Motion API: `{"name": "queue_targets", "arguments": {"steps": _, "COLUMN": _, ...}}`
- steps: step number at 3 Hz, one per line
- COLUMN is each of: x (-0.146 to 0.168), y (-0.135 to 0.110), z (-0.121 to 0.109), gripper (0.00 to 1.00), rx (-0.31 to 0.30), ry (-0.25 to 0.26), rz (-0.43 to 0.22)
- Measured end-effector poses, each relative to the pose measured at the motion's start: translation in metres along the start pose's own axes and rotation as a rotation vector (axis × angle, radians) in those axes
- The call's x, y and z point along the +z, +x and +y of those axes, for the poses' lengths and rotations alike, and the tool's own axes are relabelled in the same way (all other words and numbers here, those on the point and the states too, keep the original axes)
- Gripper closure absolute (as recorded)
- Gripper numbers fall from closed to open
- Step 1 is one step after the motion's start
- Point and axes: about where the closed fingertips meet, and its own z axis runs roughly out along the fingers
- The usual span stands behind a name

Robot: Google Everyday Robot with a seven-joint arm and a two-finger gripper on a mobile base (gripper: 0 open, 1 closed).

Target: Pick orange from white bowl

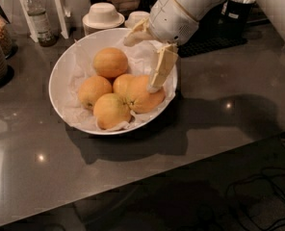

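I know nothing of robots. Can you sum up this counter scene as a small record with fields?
Container: white bowl, paper-lined, on the grey counter
Fruit: five inside; the orange, the largest, lies at the right
Gripper: gripper open over the bowl's right side, one finger touching the orange
Behind: bottle, upturned cup
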Motion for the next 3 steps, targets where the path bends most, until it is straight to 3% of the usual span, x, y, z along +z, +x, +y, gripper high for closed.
{"name": "queue_targets", "arguments": {"steps": 1, "x": 0.004, "y": 0.005, "z": 0.006, "gripper": 0.09, "rx": 0.039, "ry": -0.008, "rz": -0.016}}
{"name": "queue_targets", "arguments": {"steps": 3, "x": 0.015, "y": 0.015, "z": 0.01, "gripper": 0.11, "rx": 0.076, "ry": -0.023, "rz": -0.06}}
